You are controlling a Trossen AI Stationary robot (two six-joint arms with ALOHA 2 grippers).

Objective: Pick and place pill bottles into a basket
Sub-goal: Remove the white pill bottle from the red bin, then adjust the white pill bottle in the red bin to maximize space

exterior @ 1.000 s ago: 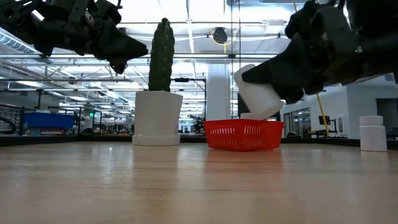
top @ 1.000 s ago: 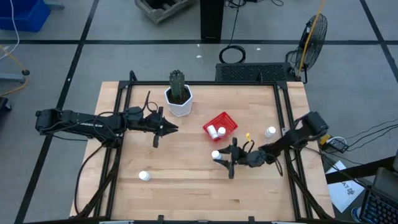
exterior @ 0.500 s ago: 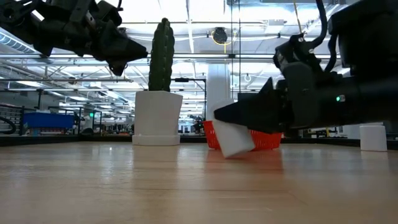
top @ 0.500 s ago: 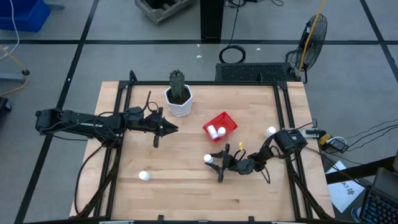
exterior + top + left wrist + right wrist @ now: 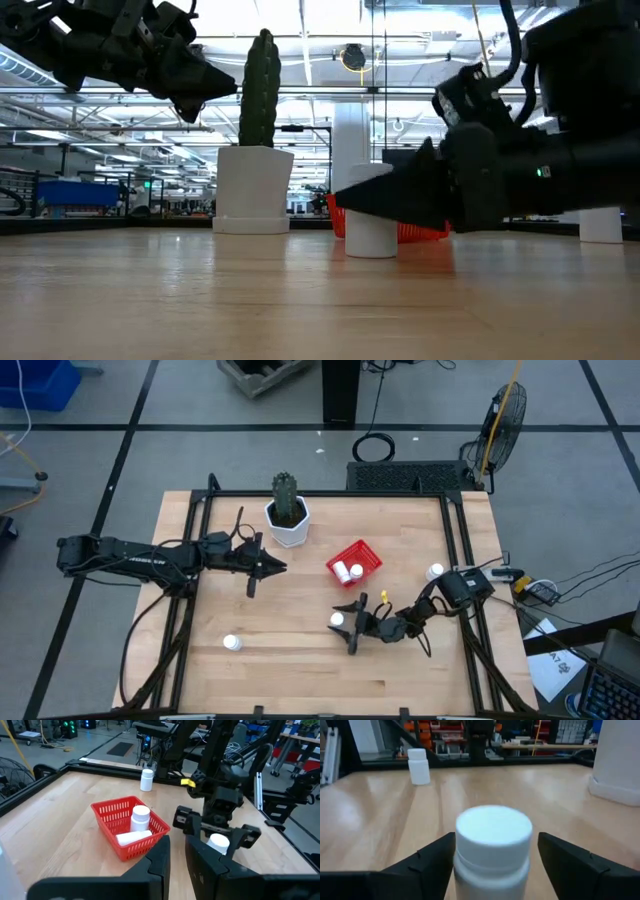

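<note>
Pill bottle (image 5: 371, 212) stands upright; right gripper (image 5: 349, 623) fingers (image 5: 580, 862) flank it.

No readable text, label, brand, number or sign anywhere: blank white pill bottles (image 5: 492, 847), plain red basket (image 5: 129, 832), unmarked wooden surface (image 5: 290, 660).
</note>
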